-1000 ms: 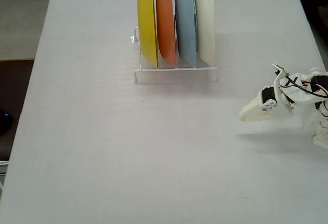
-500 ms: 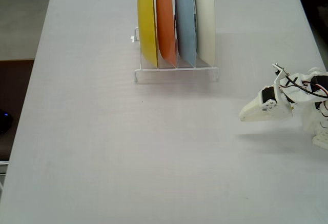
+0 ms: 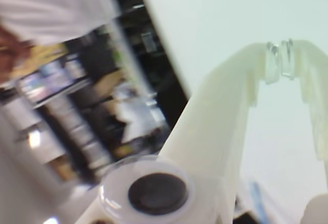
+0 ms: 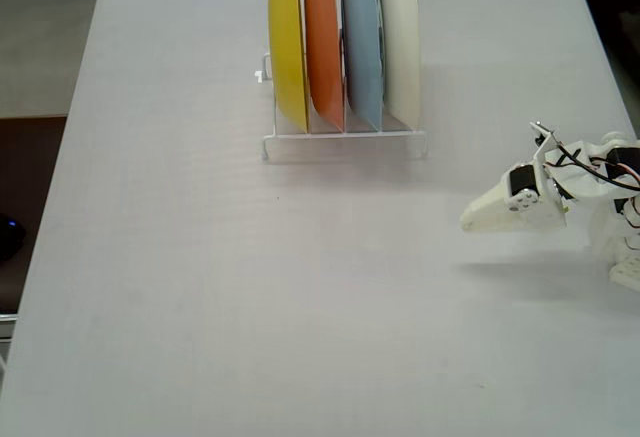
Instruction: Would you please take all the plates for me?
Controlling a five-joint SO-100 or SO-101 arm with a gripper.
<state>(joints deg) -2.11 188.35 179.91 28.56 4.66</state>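
Observation:
Four plates stand on edge side by side in a white wire rack (image 4: 345,144) at the back of the table: yellow (image 4: 288,47), orange (image 4: 324,42), light blue (image 4: 361,42) and cream-white (image 4: 402,37). My white gripper (image 4: 466,223) hovers low at the table's right side, pointing left, well to the right of and in front of the rack. In the wrist view the gripper (image 3: 280,60) has its fingertips touching, shut with nothing between them. That view shows no plates.
The pale grey table (image 4: 250,287) stretches bare to the left and front of the rack. The arm's base and wires (image 4: 615,182) sit at the right edge. A blurred dark room (image 3: 92,90) lies beyond the table edge in the wrist view.
The gripper has crept slightly to the left in the fixed view. Plates and rack have not moved.

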